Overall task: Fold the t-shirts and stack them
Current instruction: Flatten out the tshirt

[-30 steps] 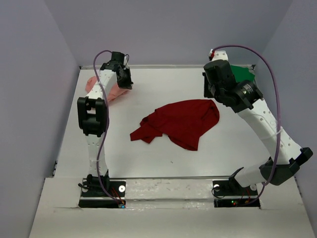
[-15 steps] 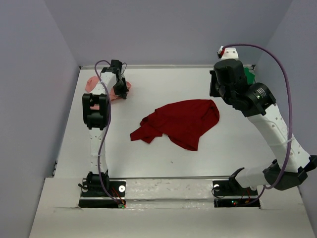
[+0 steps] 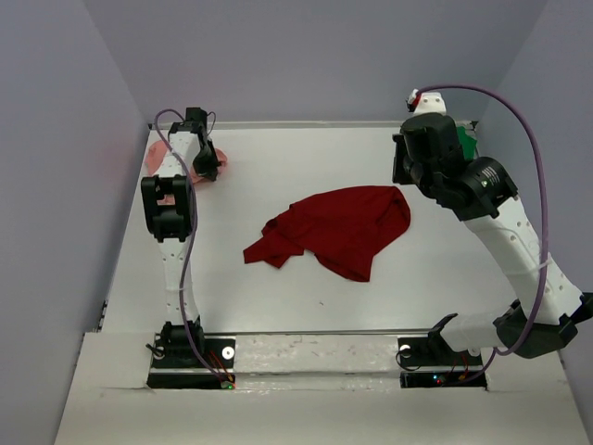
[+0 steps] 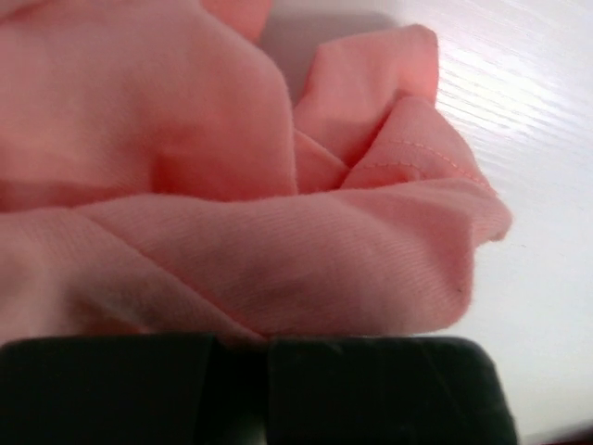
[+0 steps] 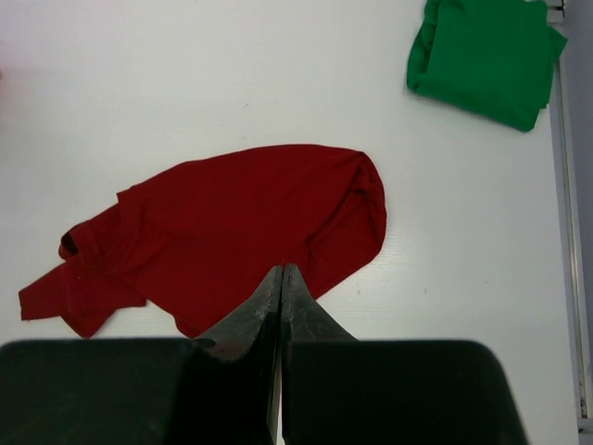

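Lately: L arm has swung out to far-left corner of table [image 3: 278,158]. The left gripper [image 3: 204,167] is closed w/ the bunched salmon-pink t-shirt [image 4: 232,232] pinched between jaws. R arm has pulled up & back; right gripper [image 5: 281,273] closed, empty, hanging over the dark red t-shirt [image 3: 338,227], which stays crumpled mid-table. The green t-shirt [image 5: 486,56] sits in the far-right corner. Judged: green already folded; pink is in hand, and the jaws must open next to release it.
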`<state>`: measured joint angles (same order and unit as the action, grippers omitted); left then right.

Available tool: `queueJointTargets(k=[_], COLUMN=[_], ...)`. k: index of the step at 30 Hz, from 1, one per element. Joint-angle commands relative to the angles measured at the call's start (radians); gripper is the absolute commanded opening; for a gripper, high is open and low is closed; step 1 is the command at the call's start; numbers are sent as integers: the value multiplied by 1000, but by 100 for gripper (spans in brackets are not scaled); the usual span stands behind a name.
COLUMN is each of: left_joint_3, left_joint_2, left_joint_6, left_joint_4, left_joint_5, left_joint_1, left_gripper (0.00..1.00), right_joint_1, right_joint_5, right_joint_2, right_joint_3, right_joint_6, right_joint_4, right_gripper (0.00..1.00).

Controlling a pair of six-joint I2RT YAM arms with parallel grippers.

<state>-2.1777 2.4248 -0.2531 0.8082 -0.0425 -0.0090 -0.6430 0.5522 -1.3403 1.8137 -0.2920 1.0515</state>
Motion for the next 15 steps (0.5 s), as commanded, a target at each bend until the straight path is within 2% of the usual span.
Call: queueJointTargets(k=[1, 7, 10, 11, 12, 13, 14, 15], left_joint_3=[-60, -166, -122, -96, -46, -45, -9, 2], left_joint_2=[-1, 52, 28, 8, -41, -68, -119, -142], left_joint_6=[-6, -2, 11, 9, 20, 20, 23, 23], left_joint_4=[37, 48, 30, -1, -35, -35, -59, -61], left_joint_5=[32, -11, -80, -86, -102, -109, -115, -125], left_joint_1=[75, 99, 90, 83, 57, 57, 25, 15], left_gripper=[0, 0, 0, 7, 34, 49, 74, 74], right_joint_1=[-7, -7, -7, -7, -7, -7, -7, -7], right_joint_5=[-8, -40, -50, -52, -69, -69, -83, -90], right_joint_2=[27, 18, 29, 29, 27, 23, 15, 6], right_joint_3=[6, -30, -62, -71, -91, -96, -102, -102], right_joint_6=[1, -13, -24, -27, -26, -24, -22, -21], right_joint_4=[-1, 8, -4, -21, -33, -44, -54, -61], right_gripper=[0, 0, 0, 0, 0, 0, 0, 0])
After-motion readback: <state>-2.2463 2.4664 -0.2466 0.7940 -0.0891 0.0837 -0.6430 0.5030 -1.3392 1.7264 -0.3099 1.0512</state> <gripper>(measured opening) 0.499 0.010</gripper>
